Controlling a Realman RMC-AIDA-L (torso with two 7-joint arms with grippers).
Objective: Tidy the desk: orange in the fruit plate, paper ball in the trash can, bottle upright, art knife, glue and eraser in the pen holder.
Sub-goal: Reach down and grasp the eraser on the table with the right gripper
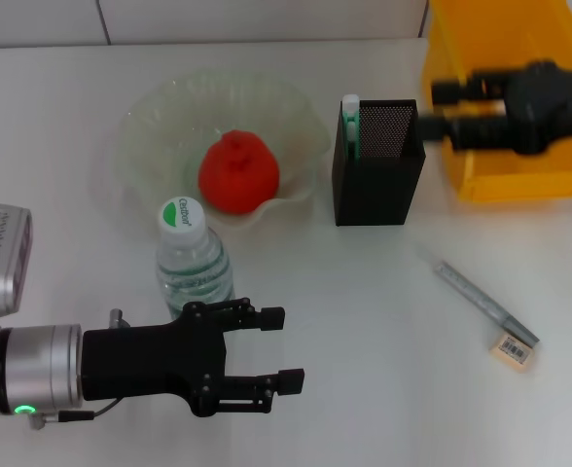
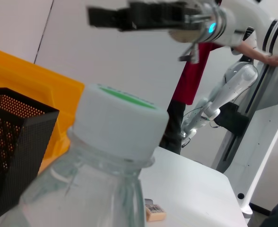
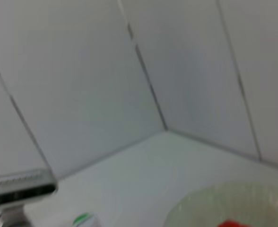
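1. On the white bench, the bottle is standing upright with its green-and-white cap on top, just in front of the fruit plate, and the left pincer is hovering low beside it with both fingers spread wide and nothing between them.
2. The orange is sitting inside the fruit plate, so that part looks done.
3. The glue is standing in the near-left corner of the pen holder, its white end poking above the mesh.
4. The right pincer is hanging between the pen holder's top and the yellow trash can; its two fingers are showing a gap and are gripping nothing visible.
5. No paper ball is showing anywhere on the bench, and whether it is lying in the trash can cannot be told, since the arm is covering much of the inside.
6. The art knife is lying flat on the bench to the right, with the eraser touching or just beside its near end.
7. In my judgement the pen-holder step is in hand: the next move is calling for the right pincer to come down over the art knife, close across its narrow width, and carry it to the pen holder.
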